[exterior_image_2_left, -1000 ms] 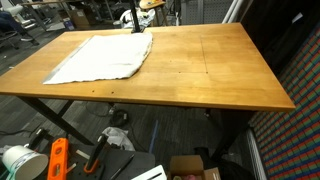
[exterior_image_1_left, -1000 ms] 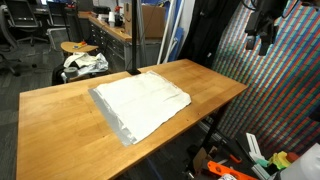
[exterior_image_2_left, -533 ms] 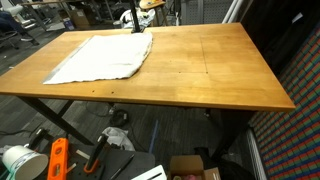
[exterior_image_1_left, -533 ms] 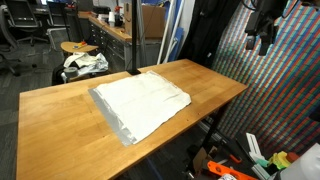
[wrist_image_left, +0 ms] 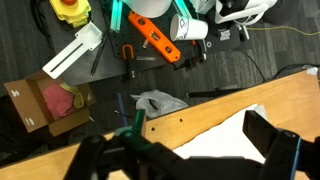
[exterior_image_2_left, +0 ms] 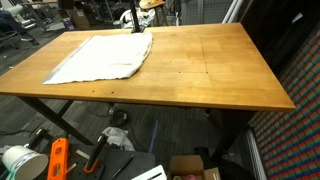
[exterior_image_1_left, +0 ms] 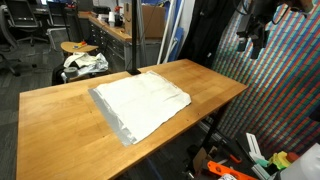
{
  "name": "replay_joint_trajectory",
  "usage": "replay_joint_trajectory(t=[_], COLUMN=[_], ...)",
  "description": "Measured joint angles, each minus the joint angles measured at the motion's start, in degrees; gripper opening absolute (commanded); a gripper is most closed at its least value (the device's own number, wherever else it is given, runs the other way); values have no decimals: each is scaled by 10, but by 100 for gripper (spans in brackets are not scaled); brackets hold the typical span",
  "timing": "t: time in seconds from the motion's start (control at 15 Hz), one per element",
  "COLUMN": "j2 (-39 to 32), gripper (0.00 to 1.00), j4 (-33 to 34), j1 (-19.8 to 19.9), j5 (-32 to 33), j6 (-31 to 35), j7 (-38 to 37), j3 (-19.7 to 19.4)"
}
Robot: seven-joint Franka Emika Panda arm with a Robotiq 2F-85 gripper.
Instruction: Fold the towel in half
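A white towel lies spread flat on one end of the wooden table. Both exterior views show it, here too on the table. My gripper hangs high in the air above the table's edge. In the wrist view its two dark fingers stand wide apart, so the gripper is open and empty. Between them I see part of the towel and the table edge far below.
A stool with crumpled cloth stands behind the table. A colourful patterned wall is next to the arm. Near the table lie an orange tool, a cardboard box, a plastic bag and a white bucket.
My gripper has shifted slightly to the left in an exterior view. The towel has not moved.
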State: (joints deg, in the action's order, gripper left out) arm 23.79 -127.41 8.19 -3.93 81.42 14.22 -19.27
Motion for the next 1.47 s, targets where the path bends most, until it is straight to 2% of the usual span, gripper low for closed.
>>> replay_joint_trajectory(t=[0.33,0.8,1.47], j2=[-33,-85,-149], gripper=[100,100,100], j4=[7,8,5], j1=[0,0,0], j5=[-41,-43,-40], j6=[33,122,250], j7=[-5,-18,-35], j3=[16,42,58])
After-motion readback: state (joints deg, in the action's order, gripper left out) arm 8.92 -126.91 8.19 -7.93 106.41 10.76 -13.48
